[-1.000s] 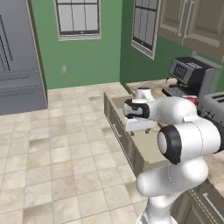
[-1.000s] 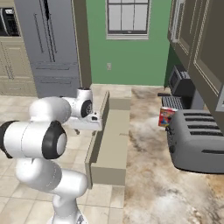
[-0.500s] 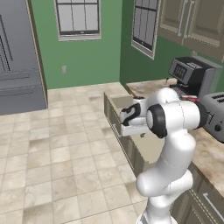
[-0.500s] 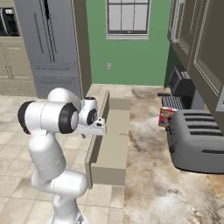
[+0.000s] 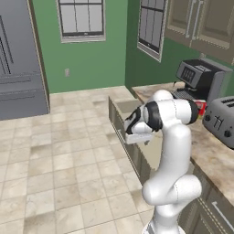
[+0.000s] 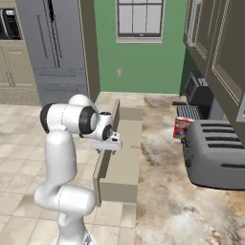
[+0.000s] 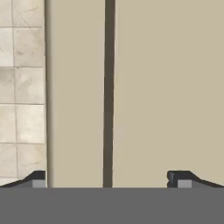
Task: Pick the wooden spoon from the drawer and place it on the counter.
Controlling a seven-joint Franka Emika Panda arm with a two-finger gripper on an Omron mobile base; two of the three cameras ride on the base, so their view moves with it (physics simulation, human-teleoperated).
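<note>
I had the gripper hanging over the front edge of the open drawer, looking straight down. Its two fingertips stood wide apart with nothing between them, so it was fully spread and carrying nothing. In the hand view the left tip sat out over the floor tiles and the right tip over the drawer's plain flat bottom, with the drawer front running as a band between them.

I could only faintly make out the wooden spoon, on the drawer bottom near the counter side. The patch of drawer bottom under the hand was bare, and from the left base camera the arm hid much of the inside.

The counter lay just beside the drawer, with the toaster and a small red packet on it.

My worry was plain enough: descending there would have put one finger on the drawer front or its rim instead of inside, jamming the hand. Reaching for a thin spoon lying flat could also have scraped the fingers along the bottom and pushed it away. I judged I needed to shift further over the drawer first.
</note>
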